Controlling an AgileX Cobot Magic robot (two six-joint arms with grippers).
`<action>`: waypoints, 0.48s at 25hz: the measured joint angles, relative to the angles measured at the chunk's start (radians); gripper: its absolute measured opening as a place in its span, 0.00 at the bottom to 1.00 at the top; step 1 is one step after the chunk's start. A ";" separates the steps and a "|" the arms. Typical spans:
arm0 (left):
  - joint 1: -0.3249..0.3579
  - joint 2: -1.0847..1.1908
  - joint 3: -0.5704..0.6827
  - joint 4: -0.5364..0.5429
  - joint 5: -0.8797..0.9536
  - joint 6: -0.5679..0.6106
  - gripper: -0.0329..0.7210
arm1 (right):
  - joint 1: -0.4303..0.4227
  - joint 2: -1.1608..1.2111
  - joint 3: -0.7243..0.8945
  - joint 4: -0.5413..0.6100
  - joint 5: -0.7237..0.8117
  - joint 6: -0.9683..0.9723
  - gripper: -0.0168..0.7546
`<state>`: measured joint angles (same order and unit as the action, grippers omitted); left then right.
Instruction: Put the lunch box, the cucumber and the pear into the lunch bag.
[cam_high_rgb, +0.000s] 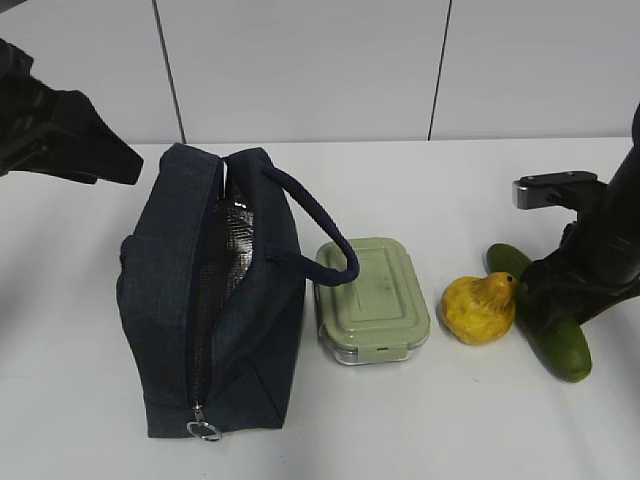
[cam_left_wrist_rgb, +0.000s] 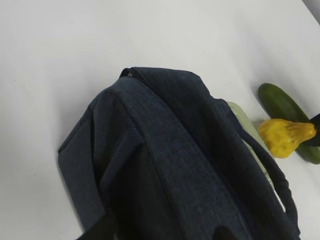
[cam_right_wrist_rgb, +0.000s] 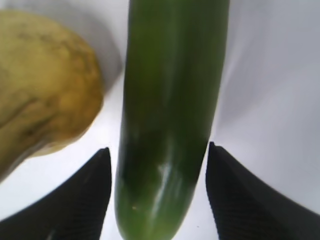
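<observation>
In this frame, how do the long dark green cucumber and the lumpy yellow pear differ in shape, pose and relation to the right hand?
The long dark green cucumber is a smooth cylinder lying flat; the lumpy yellow pear is short and rounded with a dark stem tip. The cucumber sits between the open fingers of the right hand, apparently not yet clamped; the pear lies beside it, outside that hand. The cucumber is clearly longer. Both rest on the white table, outside the navy fabric lunch bag.

We hold our right gripper (cam_right_wrist_rgb: 159, 165) low with its two dark fingers (cam_right_wrist_rgb: 82, 200) spread apart and nothing clamped between them, while our left arm (cam_high_rgb: 60, 130) hangs raised, its claw in sight.
</observation>
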<state>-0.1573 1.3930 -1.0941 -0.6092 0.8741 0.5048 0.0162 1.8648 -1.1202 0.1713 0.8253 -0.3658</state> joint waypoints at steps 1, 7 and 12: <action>0.000 0.000 0.000 0.000 0.000 0.000 0.52 | 0.000 0.009 0.000 0.000 0.000 0.000 0.63; 0.000 0.000 0.000 0.000 0.000 0.000 0.52 | 0.000 0.043 0.000 0.010 0.010 -0.019 0.59; 0.000 0.000 0.000 0.000 0.002 0.000 0.52 | 0.000 0.043 -0.004 -0.009 0.025 -0.010 0.47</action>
<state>-0.1573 1.3930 -1.0941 -0.6092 0.8761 0.5048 0.0162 1.9083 -1.1239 0.1628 0.8504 -0.3757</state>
